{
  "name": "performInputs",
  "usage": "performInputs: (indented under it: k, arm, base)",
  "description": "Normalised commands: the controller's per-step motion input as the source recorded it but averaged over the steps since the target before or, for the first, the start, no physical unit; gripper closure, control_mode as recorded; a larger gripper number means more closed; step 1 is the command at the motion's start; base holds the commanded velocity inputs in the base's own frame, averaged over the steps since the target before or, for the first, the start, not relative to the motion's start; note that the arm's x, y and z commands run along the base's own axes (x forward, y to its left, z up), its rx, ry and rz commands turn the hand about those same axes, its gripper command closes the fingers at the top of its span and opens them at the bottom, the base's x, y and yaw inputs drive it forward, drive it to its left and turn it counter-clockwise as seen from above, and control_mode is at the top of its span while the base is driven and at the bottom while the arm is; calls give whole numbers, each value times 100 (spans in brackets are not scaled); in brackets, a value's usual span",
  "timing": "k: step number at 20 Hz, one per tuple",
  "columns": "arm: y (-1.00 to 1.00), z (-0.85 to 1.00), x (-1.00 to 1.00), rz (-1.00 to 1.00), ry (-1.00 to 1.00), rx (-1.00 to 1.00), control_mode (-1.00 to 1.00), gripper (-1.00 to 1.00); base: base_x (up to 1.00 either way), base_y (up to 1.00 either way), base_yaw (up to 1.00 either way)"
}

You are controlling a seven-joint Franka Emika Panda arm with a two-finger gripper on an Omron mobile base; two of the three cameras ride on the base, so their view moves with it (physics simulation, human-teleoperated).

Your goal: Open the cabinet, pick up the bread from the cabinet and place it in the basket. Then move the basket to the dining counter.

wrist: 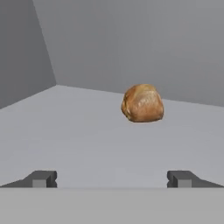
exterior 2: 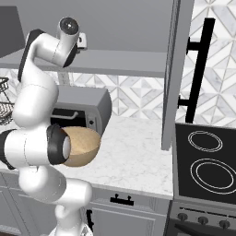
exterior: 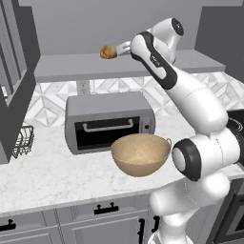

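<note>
The grey wall cabinet (exterior: 71, 66) stands open, its doors swung out to the left (exterior: 14, 71) and right (exterior 2: 173, 69). The small golden-brown bread (exterior: 108, 52) lies on the cabinet's shelf. My gripper (wrist: 111, 179) is open and level with the shelf, pointing at the bread (wrist: 142, 103), which lies a short way ahead and slightly right of centre, with no contact. The round tan basket (exterior: 141, 153) sits on the marble worktop below, in front of the oven, partly hidden by my arm in the right base view (exterior 2: 83, 146). The dining counter is out of view.
A grey countertop oven (exterior: 109, 121) stands against the tiled wall under the shelf. A dark wire basket (exterior: 23, 139) sits at the far left of the worktop. A black cooktop (exterior 2: 207, 161) lies to the right, past the open door's black bar handle (exterior 2: 200, 69).
</note>
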Motion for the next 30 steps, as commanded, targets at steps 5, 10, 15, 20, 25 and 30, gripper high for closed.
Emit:
performInputs:
  k: [5, 10, 15, 20, 25, 30]
  arm:
    - [0, -1, 47, -1, 2, -1, -100, -100]
    - [1, -11, 47, 0, 0, 0, -100, -100]
    - [25, -20, 25, 0, 1, -2, -100, -100]
    - [26, -22, 28, 0, 0, -2, -100, -100]
    - [0, -4, 32, 0, 0, 0, -100, -100]
    - [0, 0, 44, 0, 1, 0, -100, -100]
  base:
    - [0, 0, 0]
    - [0, 0, 0]
    - [0, 0, 0]
    - [0, 0, 0]
    - [0, 0, 0]
    - [0, 0, 0]
